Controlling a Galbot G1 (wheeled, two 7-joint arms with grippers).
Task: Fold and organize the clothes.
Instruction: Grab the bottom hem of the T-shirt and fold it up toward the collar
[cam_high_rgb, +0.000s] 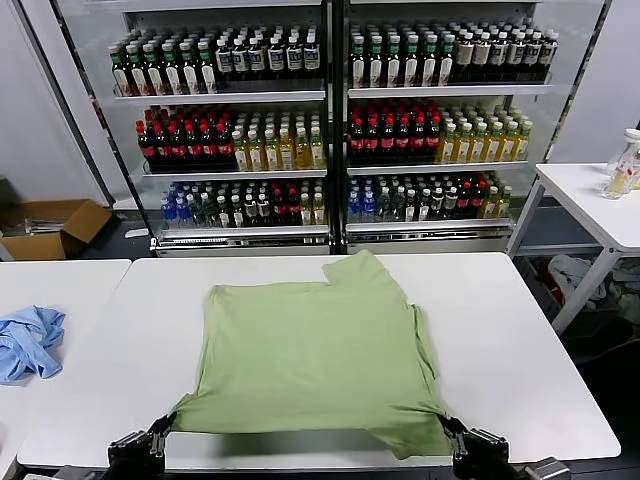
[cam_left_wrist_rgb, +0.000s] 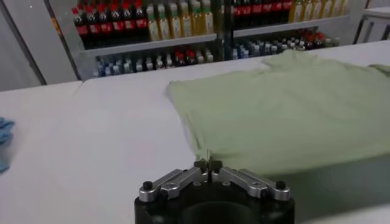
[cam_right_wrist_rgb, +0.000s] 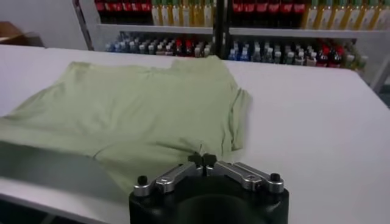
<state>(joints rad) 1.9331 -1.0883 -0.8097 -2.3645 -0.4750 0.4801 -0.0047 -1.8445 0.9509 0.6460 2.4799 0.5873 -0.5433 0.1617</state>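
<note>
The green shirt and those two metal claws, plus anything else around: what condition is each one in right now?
Green shirt: spread flat on the white table, near hem lifted above it, pinched at both near corners.
Left gripper: shut on the shirt's corner.
Right gripper: shut on the other corner.
Blue garment: crumpled on the neighbouring table.
Cardboard box: open, on the floor.
Bottles: upright in rows on the shelves.

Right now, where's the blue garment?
In the head view, the light blue garment lies crumpled on the separate white table at the robot's far left, apart from the green shirt.
</note>
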